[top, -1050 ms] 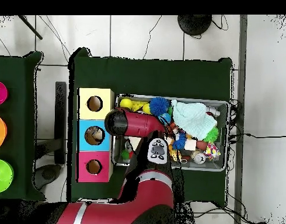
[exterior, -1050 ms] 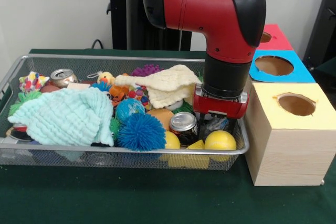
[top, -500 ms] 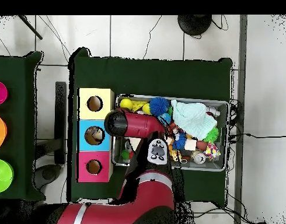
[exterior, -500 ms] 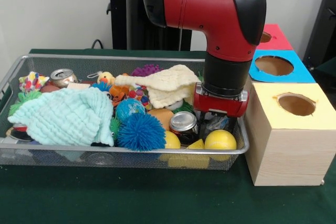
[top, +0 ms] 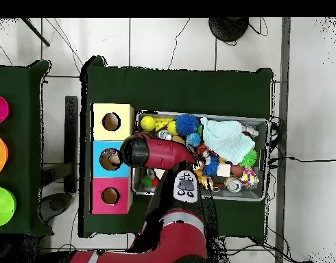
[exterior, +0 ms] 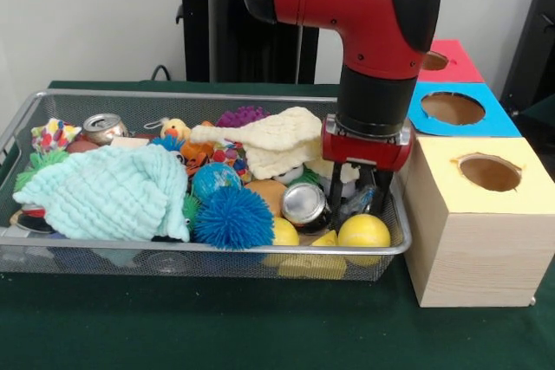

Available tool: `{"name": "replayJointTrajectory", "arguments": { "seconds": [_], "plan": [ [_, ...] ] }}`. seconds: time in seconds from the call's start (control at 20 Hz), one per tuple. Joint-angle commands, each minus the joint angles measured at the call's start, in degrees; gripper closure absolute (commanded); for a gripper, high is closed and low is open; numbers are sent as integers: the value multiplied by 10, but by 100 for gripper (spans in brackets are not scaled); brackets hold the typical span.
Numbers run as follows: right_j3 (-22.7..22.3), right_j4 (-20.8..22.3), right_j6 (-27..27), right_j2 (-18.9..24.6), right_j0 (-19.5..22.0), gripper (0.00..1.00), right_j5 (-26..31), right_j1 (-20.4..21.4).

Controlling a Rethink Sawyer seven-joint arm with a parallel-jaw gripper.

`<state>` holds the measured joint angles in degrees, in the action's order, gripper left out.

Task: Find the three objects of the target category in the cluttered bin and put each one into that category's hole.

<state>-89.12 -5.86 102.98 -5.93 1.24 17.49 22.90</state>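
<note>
In the front view my gripper reaches into the right end of the wire bin. Its two black fingers are shut on a crumpled silvery-blue piece, down in the clutter. A silver can lies tilted just left of the fingers, and a yellow ball sits below them. A second can stands at the bin's far left. In the overhead view the red arm hides the gripper.
Three boxes with holes stand beside the bin: yellow, blue, red. A mint cloth, a cream cloth, a blue spiky ball and small toys fill the bin.
The gripper has moved a little within the clutter with the crumpled piece between its fingers. The silver can beside it has tipped over to the side.
</note>
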Motion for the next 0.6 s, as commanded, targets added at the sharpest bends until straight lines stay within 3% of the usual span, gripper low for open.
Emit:
{"name": "replayJointTrajectory", "arguments": {
  "seconds": [0.05,0.15,0.2,0.6],
  "plan": [
    [-73,28,44,61,7,0,12,15],
    [-75,28,45,62,8,0,3,15],
    [-78,29,46,63,9,100,-5,15],
    [-69,25,50,44,-3,100,17,18]
  ]
}}
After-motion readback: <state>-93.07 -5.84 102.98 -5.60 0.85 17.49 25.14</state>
